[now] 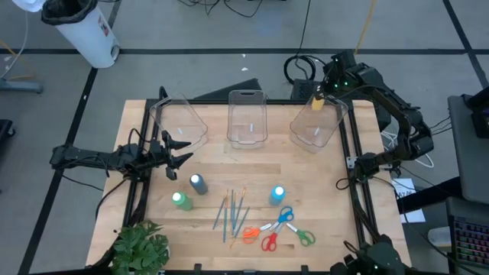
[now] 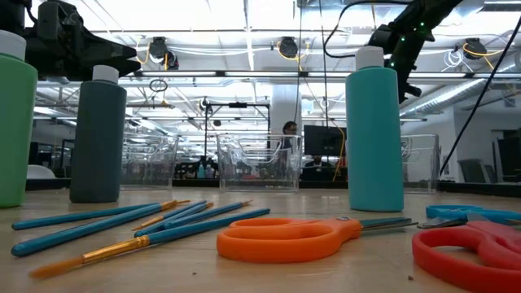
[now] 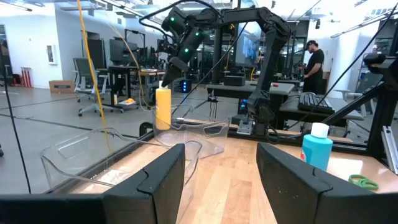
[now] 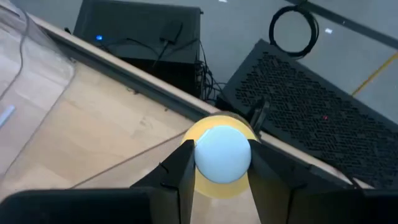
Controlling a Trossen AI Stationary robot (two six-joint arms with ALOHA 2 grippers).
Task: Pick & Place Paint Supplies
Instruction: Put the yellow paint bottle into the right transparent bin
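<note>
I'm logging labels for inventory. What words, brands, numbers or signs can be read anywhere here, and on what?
None can be read.
White bin beyond the table: a small red mark, too small to read.
Paint bottles, such as the blue bottle: no label shows.
Yellow bottle held in the right gripper: plain.
Monitors in the room: content blurred, unreadable.

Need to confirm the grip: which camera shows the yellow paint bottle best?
Right wrist view: the yellow paint bottle is near the centre of the frame, clamped between the right gripper fingers. The left wrist view shows it whole but distant, above a clear bin. The high view shows a speck; the low view, nothing.
</note>
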